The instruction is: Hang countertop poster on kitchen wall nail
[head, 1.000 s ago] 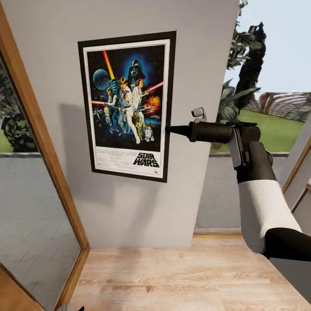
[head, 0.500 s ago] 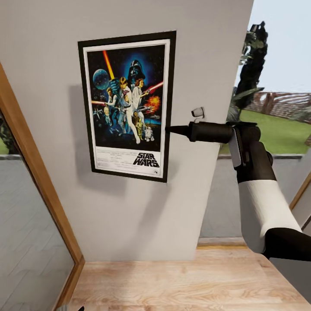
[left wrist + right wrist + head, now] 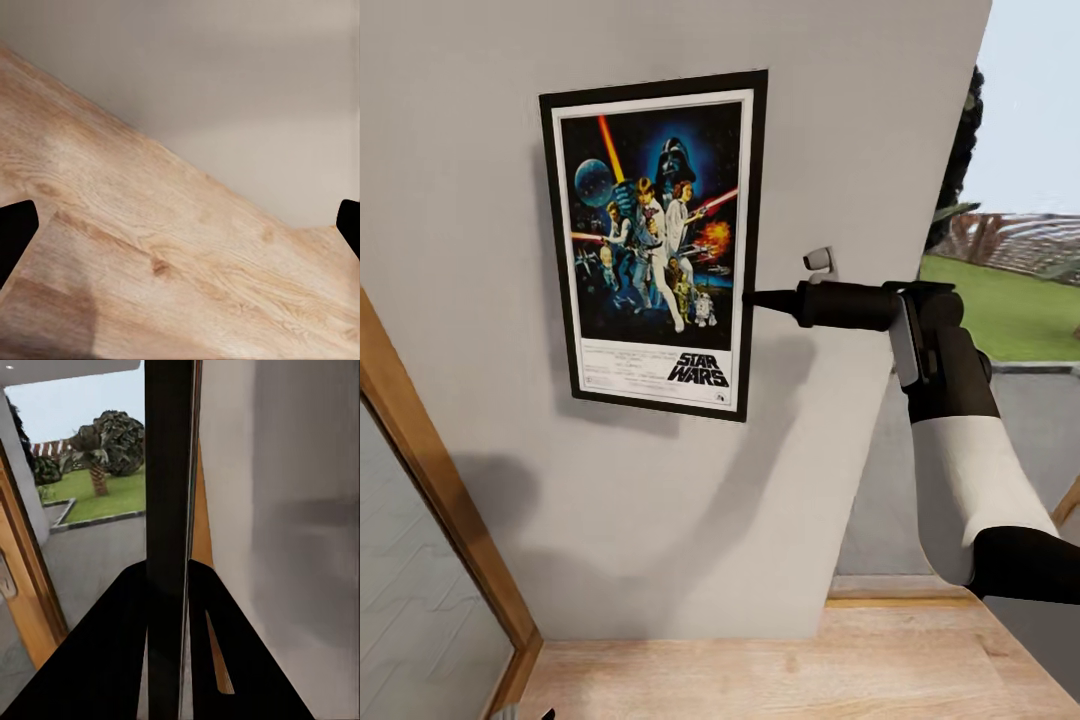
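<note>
Head view shows you the poster held upright in front of a pale grey wall, with its face toward the camera. You see the black frame, the thin white border, the colourful figures on dark blue and the "STAR WARS" logo near the bottom. Your right end effector reaches in from the right side and meets the right edge of the poster, a little below the middle of its height. The dark fingers are pressed together on that edge, so it is pinching the poster. A soft shadow of the poster and of the arm lies on the wall, lower and to the left of them.

At the left of the wall you see a wooden door frame with glass beside it, and below the wall a light wooden floor. At the right, past the corner of the wall, there is green grass and a dark tree outside.

Right wrist view shows you the black frame of the poster edge-on, running straight between the two dark fingers, which close on it from both sides. The grey wall is near on one side.

Left wrist view looks at the wooden floor and the foot of the wall. The two dark fingertips of your left end effector stand at opposite edges of the picture, spread wide with nothing between them
</note>
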Robot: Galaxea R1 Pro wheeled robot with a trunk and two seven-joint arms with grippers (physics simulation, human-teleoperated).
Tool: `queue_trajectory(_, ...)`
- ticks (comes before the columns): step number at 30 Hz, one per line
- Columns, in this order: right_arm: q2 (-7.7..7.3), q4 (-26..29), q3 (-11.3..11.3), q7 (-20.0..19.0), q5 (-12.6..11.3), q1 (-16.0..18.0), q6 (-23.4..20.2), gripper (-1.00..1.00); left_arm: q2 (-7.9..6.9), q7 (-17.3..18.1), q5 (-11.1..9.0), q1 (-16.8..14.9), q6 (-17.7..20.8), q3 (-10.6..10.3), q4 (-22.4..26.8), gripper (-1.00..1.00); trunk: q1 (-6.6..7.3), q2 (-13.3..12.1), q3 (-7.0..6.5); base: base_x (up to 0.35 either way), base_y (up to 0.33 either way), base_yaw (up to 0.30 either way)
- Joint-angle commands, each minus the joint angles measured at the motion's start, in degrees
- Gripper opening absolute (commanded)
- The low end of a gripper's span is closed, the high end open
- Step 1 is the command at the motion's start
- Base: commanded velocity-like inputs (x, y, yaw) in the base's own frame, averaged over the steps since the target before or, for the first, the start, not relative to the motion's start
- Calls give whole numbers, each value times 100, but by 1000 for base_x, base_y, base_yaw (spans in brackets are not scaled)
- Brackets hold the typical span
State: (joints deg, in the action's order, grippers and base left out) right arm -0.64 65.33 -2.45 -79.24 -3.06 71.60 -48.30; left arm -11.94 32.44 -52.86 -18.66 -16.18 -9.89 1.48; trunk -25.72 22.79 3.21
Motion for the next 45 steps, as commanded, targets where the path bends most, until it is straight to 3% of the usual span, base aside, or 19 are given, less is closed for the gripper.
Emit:
queue_trajectory(1, 1, -3, -1, -22, -28, 10, -74, -100, -1, 17, -41, -6, -26, -48, -7, 100, -7, 13, 13, 108, 0, 0)
queue_trajectory(27, 27, -3, -1, 9, -35, 139, -69, -100, -1, 17, -41, -6, -26, -48, -7, 100, -7, 13, 13, 10, 0, 0)
queue_trajectory(45, 159, -5, -1, 13, -30, 214, -74, -100, -1, 17, -41, -6, -26, -48, -7, 100, -7, 13, 13, 0, 0, 0)
